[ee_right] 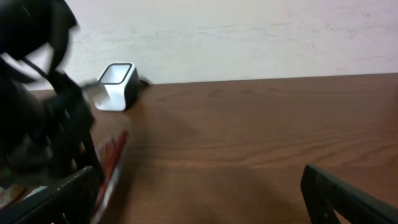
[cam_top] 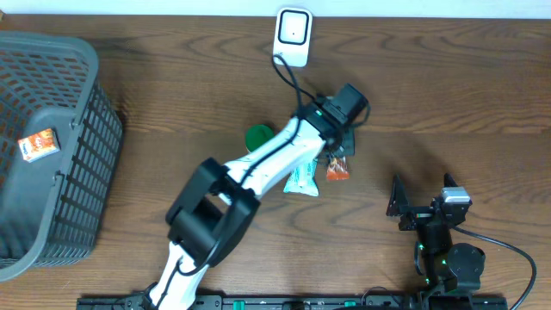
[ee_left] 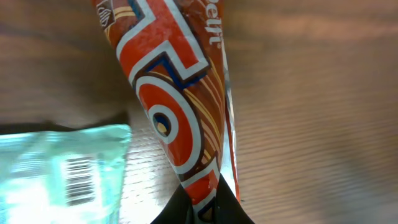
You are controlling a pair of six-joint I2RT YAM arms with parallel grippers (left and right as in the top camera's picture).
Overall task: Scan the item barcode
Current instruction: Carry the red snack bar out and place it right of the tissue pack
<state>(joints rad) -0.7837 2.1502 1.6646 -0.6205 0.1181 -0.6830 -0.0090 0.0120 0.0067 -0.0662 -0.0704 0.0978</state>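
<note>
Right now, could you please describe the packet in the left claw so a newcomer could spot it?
Mid-table, in front of the white scanner, the left claw pinches an orange-red packet. Beside it lies a pale teal packet; only the held one has bold white rings.

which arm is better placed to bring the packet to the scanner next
Left. The left end effector is shut on the orange packet, nearer the white scanner. The right end effector is open, empty and farther away.
</note>
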